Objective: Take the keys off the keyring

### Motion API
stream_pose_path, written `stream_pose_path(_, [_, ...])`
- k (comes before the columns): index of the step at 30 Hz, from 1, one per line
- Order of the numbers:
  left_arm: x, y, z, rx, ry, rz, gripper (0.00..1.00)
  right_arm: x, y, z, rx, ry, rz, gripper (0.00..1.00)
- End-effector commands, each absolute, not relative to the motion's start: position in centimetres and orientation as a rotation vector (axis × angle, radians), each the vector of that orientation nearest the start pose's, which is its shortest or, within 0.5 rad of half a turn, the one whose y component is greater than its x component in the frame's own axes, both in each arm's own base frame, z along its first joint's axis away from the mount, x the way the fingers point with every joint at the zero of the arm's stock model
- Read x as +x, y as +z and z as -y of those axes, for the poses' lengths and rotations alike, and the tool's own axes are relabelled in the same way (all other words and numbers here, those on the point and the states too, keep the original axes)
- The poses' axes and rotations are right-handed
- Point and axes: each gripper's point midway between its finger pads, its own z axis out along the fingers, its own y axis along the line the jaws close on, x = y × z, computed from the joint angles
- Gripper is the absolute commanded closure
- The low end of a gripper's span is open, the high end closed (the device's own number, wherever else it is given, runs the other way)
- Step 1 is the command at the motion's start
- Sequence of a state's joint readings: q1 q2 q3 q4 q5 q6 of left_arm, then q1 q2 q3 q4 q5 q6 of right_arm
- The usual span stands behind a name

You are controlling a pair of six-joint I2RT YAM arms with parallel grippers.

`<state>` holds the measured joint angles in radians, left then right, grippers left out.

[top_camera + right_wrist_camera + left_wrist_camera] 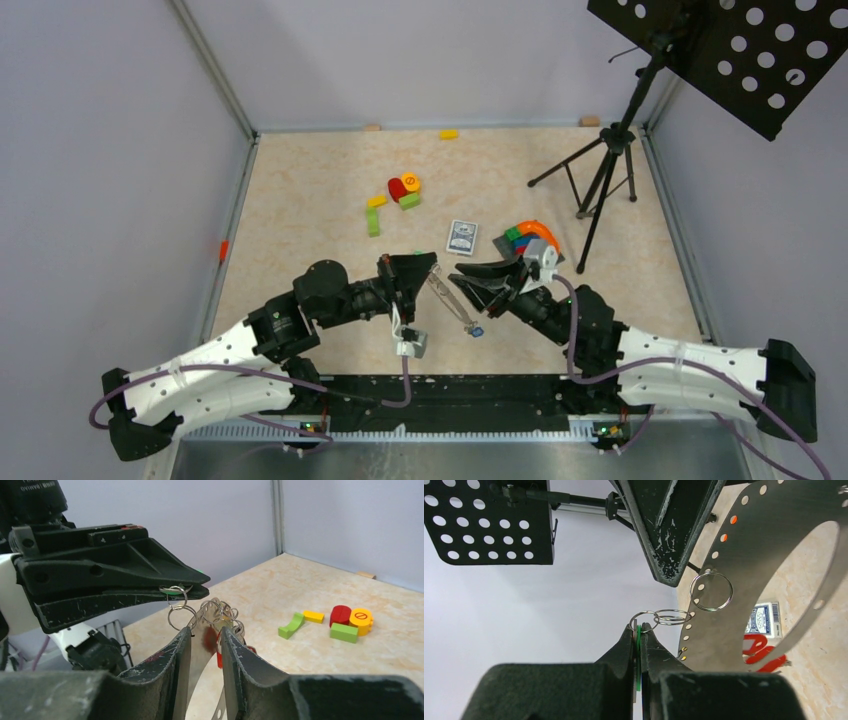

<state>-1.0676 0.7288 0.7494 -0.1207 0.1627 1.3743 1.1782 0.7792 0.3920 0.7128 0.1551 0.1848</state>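
Observation:
The keyring [452, 303], a wide grey metal loop with small holes, hangs in the air between my two grippers. My left gripper [432, 264] is shut on a key with a green tag [638, 650]. Small split rings [671, 616] link that key to the keyring [774, 535]. My right gripper [458, 280] is partly open around the keyring's band [200, 655], which passes between its fingers [182, 650]. Several other keys [220, 612] bunch on the loop just past the right fingertips, one with a red tag [218, 656]. A blue tag [477, 331] dangles at the loop's lower end.
A playing-card box [462, 237] lies beyond the grippers. Toy blocks [400, 195] sit mid-table, and an orange arch with more blocks [530, 238] is beside the right arm. A black tripod [605, 170] with a perforated panel [740, 50] stands back right. Walls enclose the table.

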Motion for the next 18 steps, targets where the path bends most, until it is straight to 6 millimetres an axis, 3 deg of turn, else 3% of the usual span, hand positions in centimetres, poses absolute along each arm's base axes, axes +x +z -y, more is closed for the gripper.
stream_pose_path(1, [15.9,35.0,27.3,1.523,0.086,-0.413,1.0,14.3,31.0,-29.7,-0.584,0.993,-1.16,0.71])
stream_pose_path(6, [15.8,35.0,27.6,1.529,0.075,-0.406,1.0,14.7,31.0,-30.3,-0.63,0.944,-1.152,0.7])
stream_pose_path(18, [15.9,34.5,27.9,1.542,0.067,-0.407,1.0,13.1,32.7,-31.5,-0.685,1.017,-1.026,0.68])
